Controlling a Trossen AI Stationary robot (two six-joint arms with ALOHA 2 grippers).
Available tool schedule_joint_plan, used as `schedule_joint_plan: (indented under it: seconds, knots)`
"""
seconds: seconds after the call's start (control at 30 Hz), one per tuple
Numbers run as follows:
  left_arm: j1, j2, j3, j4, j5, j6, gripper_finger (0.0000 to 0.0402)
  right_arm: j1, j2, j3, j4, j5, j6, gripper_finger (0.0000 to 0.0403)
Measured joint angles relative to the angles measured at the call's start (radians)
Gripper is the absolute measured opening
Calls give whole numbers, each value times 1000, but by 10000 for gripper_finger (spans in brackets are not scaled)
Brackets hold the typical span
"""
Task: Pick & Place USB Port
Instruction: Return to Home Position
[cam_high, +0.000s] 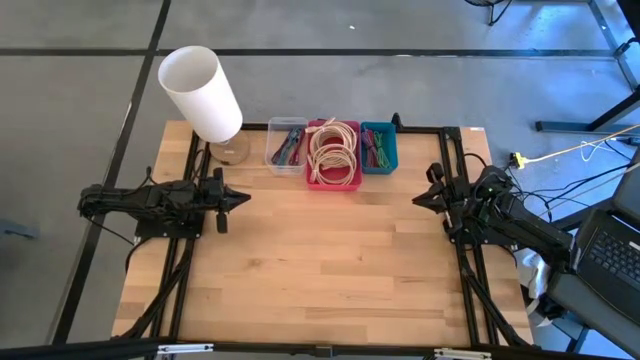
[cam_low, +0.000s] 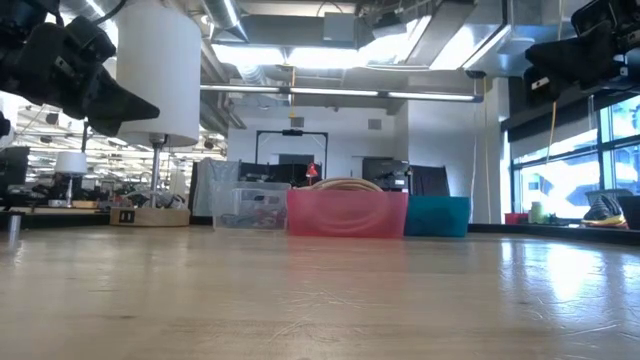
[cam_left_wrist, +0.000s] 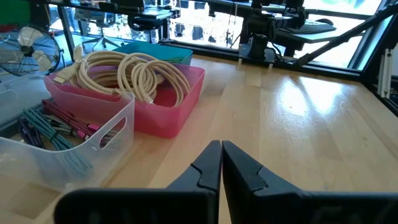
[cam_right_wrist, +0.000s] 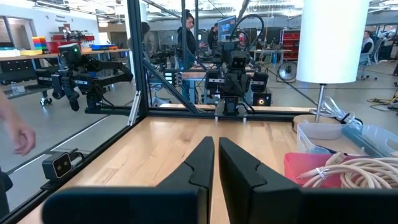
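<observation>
Three bins stand in a row at the table's far edge. A clear bin (cam_high: 287, 145) holds coloured cables (cam_left_wrist: 53, 127), a pink bin (cam_high: 333, 160) holds coiled cream cables (cam_left_wrist: 127, 74), and a teal bin (cam_high: 379, 147) holds more coloured cables. No USB port can be made out on its own in any view. My left gripper (cam_high: 245, 199) hovers shut above the table's left side, pointing toward the right. My right gripper (cam_high: 417, 200) hovers shut above the right side, pointing toward the left. Nothing is between the fingers of either gripper (cam_left_wrist: 221, 149) (cam_right_wrist: 216, 144).
A white-shaded lamp (cam_high: 201, 92) stands at the far left corner, beside the clear bin. Bare wooden tabletop (cam_high: 330, 250) lies between the arms and toward the near edge. Black frame rails (cam_high: 190, 260) run along both sides. A person's hand (cam_right_wrist: 18, 138) shows beyond the table.
</observation>
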Motion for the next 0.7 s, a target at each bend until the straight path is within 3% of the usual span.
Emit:
schedule_joint_plan:
  seconds: [0.7]
  knots:
    - [0, 0, 0, 0, 0, 0, 7, 0, 0, 0, 0, 0, -1, 28]
